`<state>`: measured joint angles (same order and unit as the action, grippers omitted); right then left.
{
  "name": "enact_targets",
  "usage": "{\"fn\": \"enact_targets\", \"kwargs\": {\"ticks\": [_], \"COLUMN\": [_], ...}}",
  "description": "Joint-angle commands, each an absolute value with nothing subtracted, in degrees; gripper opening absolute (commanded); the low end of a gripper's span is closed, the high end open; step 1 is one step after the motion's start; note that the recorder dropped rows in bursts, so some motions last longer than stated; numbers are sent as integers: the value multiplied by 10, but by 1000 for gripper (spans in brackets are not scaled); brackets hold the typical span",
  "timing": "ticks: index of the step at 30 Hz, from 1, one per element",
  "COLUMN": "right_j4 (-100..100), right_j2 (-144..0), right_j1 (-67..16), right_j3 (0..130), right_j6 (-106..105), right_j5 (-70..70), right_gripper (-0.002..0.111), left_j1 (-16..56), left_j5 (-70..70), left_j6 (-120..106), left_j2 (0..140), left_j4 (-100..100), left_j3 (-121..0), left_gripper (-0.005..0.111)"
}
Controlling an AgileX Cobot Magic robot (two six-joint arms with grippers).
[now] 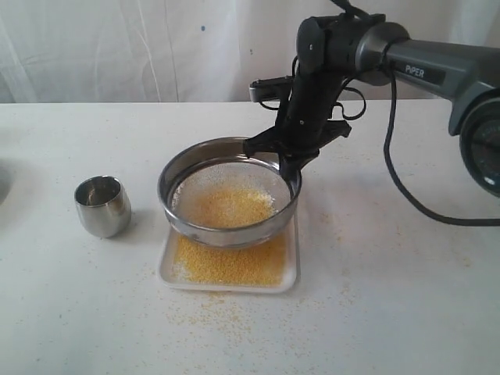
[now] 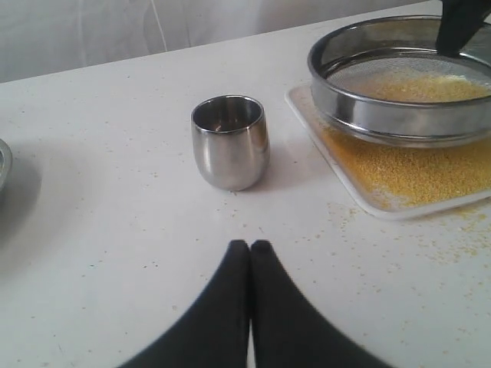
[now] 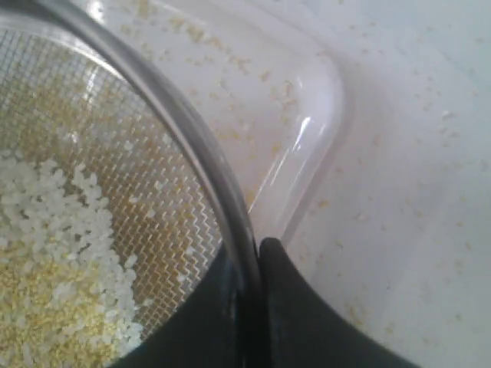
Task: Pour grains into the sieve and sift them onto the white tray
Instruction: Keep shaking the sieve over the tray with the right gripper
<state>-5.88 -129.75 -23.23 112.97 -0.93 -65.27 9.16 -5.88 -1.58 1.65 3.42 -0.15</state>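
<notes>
The sieve (image 1: 226, 234) is held mouth-up, roughly level, over the white tray (image 1: 291, 277), its rim pinched by the right gripper (image 1: 290, 162); grains (image 1: 230, 264) are seen in both. The left gripper (image 2: 250, 249) is seen closed and empty.

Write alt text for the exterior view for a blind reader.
The right gripper is shut on the rim of a wide round stainless-steel sieve, holding it over a flat square white tray covered with yellow-golden grains. A small rounded steel cup stands to the left on the white table.
</notes>
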Motion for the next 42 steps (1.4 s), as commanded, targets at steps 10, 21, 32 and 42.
{"fn": "enact_targets", "kwargs": {"ticks": [10,21,32,42], "right_j4": [-54,-153,-148,-126], "right_j2": [-1285,-1270,-1238,-1233], "right_j1": [-233,-227,-211,-210], "right_j3": [1118,1096,1094,1065], "right_j6": [13,-174,36,-114], "right_j5": [-629,-663,-665,-616], "right_gripper": [0,0,0,0], "left_j1": [94,94,94,94], "left_j5": [-56,-56,-56,-56], "left_j6": [-17,-17,-17,-17], "left_j2": [13,13,13,13], "left_j4": [38,38,38,38], "left_j3": [0,0,0,0], "left_gripper": [0,0,0,0]}}
